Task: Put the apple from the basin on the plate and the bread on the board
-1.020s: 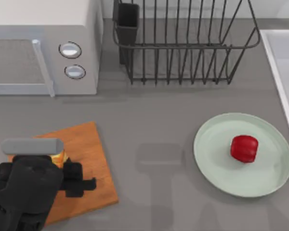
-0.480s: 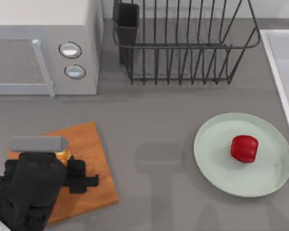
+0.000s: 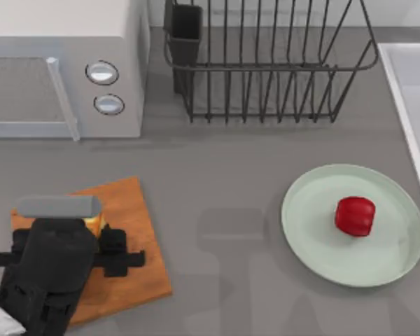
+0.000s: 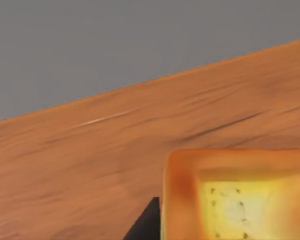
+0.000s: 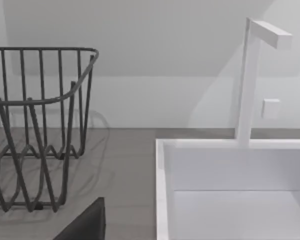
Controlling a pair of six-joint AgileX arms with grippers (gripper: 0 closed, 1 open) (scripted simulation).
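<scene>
Top view: the left hand [image 3: 91, 227] sits low over the board [image 3: 129, 210], which lies at the front left corner of the tabletop [image 3: 224, 175]. The dark wrist body covers the left part of the board's near half, and a sliver of the bread [image 3: 93, 224] peeks out at the hand's far end, under a grey bar on the wrist. Whether the hand is clenched on the bread or released I cannot tell, since the fingers are hidden beneath the wrist body.

In the left wrist view the bread [image 4: 237, 197] fills one corner, yellow in the middle with a darker golden crust edge, set against the board's [image 4: 115, 150] orange-brown grain (a dark finger edge shows just beside the slice). The grey tabletop lies beyond the board's edge.

The apple [image 3: 355, 215] rests on the plate [image 3: 315, 231], a little toward the plate's right side; the plate stands toward the right edge of the tabletop, well apart from the board. The basin [image 3: 409, 91] runs along the right edge, partly cut off. A microwave [image 3: 63, 70] fills the back left corner, with a black wire dish rack [image 3: 266, 63] beside it along the back edge.

The right wrist view looks across the basin [image 5: 230, 165], its white tap [image 5: 250, 75] and the dish rack [image 5: 35, 125].
</scene>
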